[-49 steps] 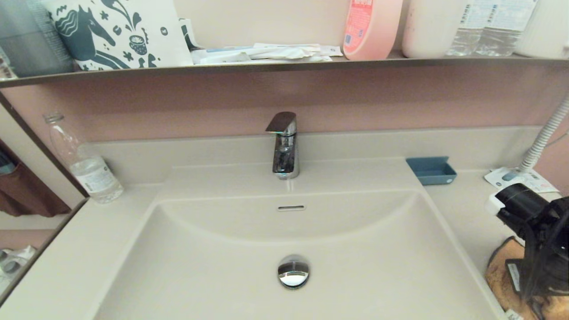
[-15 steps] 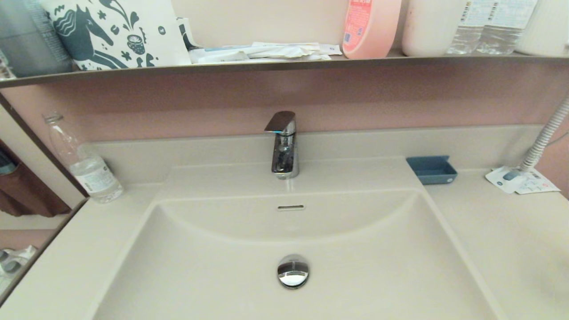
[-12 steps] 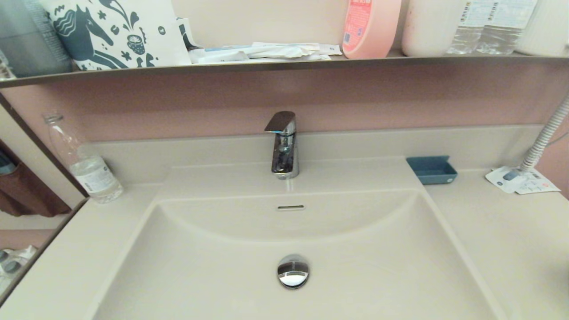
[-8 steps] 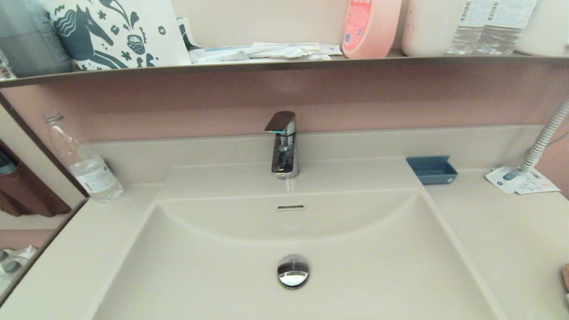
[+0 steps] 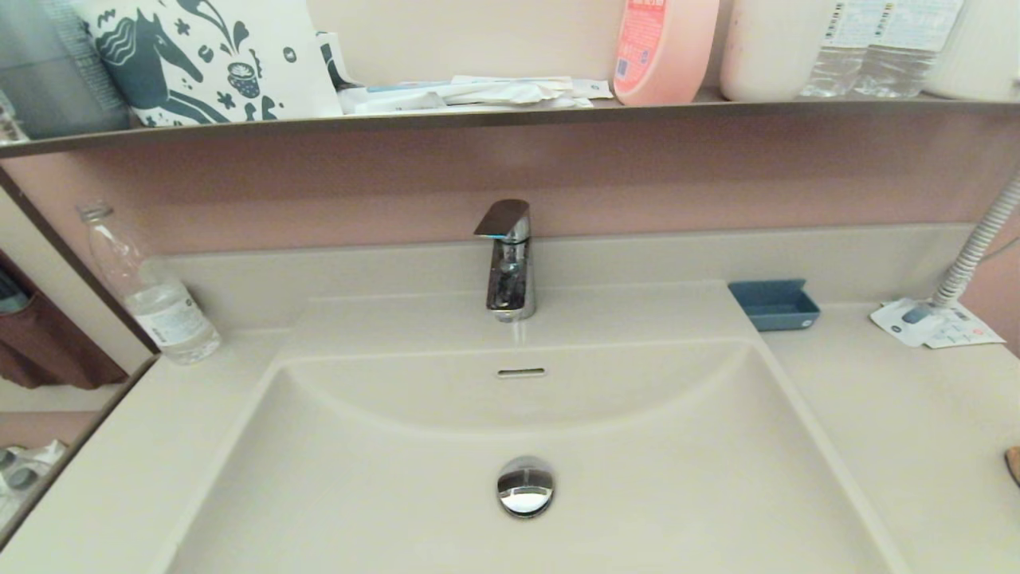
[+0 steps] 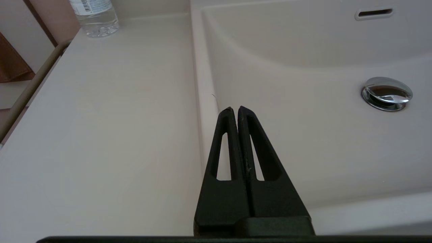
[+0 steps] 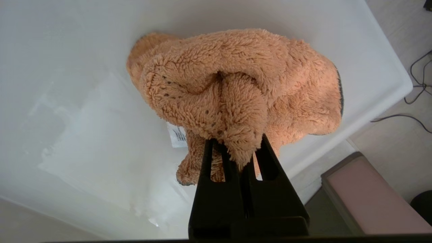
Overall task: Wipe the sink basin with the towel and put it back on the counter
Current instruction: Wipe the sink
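The cream-beige sink basin point(image 5: 382, 478) fills the middle of the head view, with its chrome drain plug point(image 5: 526, 488) and slot overflow point(image 5: 522, 372). My right gripper point(image 7: 236, 145) is shut on a fold of the fluffy orange towel point(image 7: 236, 84), which hangs bunched above the counter point(image 7: 67, 101) near its outer corner, white tag point(image 7: 177, 135) showing. In the head view only a sliver of the towel point(image 5: 1014, 465) shows at the right edge. My left gripper point(image 6: 235, 109) is shut and empty, parked over the basin's left rim point(image 6: 202, 101).
A chrome faucet point(image 5: 508, 263) stands behind the basin. A blue soap dish point(image 5: 774, 307), paper leaflets point(image 5: 932, 323) and a ribbed hose point(image 5: 976, 247) sit on the right counter point(image 5: 900, 414). A water bottle point(image 5: 151, 295) stands back left. The brown shelf point(image 5: 510, 119) holds bottles and a bag.
The right arm and towel, on the right counter 3.3 s ago, left the head view. In the last half second a sliver of towel at the right edge shifted slightly.
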